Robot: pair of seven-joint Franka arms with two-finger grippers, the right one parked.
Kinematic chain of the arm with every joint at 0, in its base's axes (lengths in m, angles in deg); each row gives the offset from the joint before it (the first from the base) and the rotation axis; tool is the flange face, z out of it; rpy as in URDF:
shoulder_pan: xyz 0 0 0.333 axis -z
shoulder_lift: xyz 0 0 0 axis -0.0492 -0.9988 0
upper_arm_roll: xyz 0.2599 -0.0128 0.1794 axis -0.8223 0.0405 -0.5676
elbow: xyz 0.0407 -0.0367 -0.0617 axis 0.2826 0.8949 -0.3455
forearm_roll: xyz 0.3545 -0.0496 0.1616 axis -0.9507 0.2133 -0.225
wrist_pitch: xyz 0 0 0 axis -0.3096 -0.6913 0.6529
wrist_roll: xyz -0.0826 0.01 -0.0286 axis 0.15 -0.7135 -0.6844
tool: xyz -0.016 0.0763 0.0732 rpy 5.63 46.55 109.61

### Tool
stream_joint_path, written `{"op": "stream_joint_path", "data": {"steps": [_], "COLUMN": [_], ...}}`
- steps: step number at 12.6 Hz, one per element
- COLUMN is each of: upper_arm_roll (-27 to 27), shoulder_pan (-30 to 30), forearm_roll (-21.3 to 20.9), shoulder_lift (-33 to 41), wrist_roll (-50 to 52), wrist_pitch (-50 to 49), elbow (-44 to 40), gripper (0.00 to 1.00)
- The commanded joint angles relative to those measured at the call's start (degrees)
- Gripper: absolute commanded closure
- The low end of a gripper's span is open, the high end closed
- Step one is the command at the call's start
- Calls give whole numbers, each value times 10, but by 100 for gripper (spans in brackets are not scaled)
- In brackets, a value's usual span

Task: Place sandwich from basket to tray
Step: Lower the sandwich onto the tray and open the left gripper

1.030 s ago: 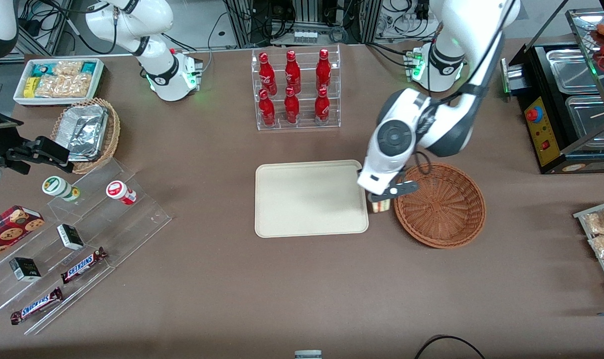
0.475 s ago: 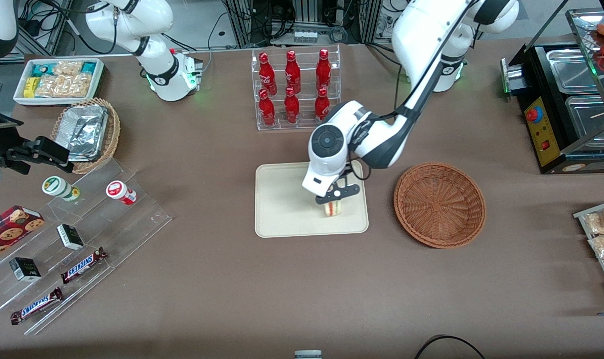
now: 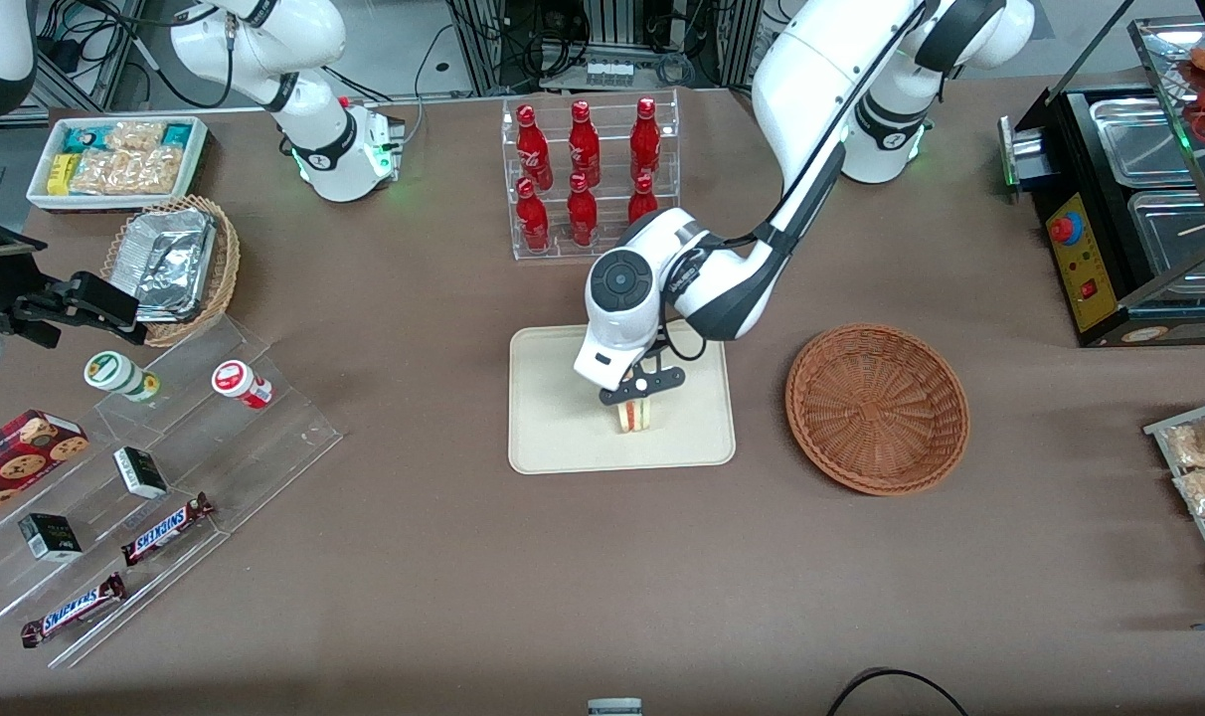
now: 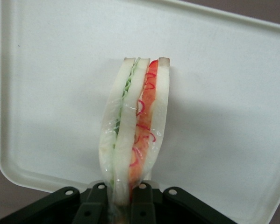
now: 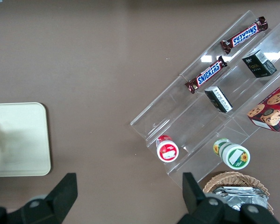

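Note:
The sandwich (image 3: 636,417), a pale bread wedge with red and green filling, hangs over the cream tray (image 3: 553,418), and my left gripper (image 3: 640,391) is shut on its upper end. In the left wrist view the sandwich (image 4: 135,130) is pinched between the two black fingers (image 4: 96,200), with the tray (image 4: 224,93) spread beneath it. I cannot tell whether its lower edge touches the tray. The reddish-brown basket (image 3: 877,408) stands beside the tray, toward the working arm's end, with nothing in it.
A clear rack of red bottles (image 3: 589,174) stands farther from the front camera than the tray. Clear stepped shelves with snack bars (image 3: 165,527) and a tan basket of foil containers (image 3: 173,267) lie toward the parked arm's end. A black food warmer (image 3: 1129,199) sits at the working arm's end.
My gripper has carried the sandwich from beside the basket's rim to over the tray, moving toward the parked arm's end. It has stayed shut on the sandwich throughout.

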Motion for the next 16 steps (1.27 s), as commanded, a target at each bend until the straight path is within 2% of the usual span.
{"op": "stream_joint_path", "data": {"steps": [1, 3, 4, 5, 6, 11, 14, 16], "upper_arm_roll": [0, 0, 0, 0, 0, -1, -5, -5], "shoulder_pan": [6, 6, 6, 6, 6, 0, -8, -36], "forearm_roll": [4, 4, 3, 4, 0, -11, -13, -12], "shoulder_lift": [-23, -27, -27, -27, -27, 21, 66, 86], "wrist_roll": [14, 25, 30, 34, 37, -32, -38, -90], "wrist_pitch": [10, 18, 17, 17, 16, -75, -134, -178], "elbow": [-24, -25, -29, -31, -31, -50, -51, -54], "gripper": [93, 89, 82, 22, 0, 0, 0, 0]}}
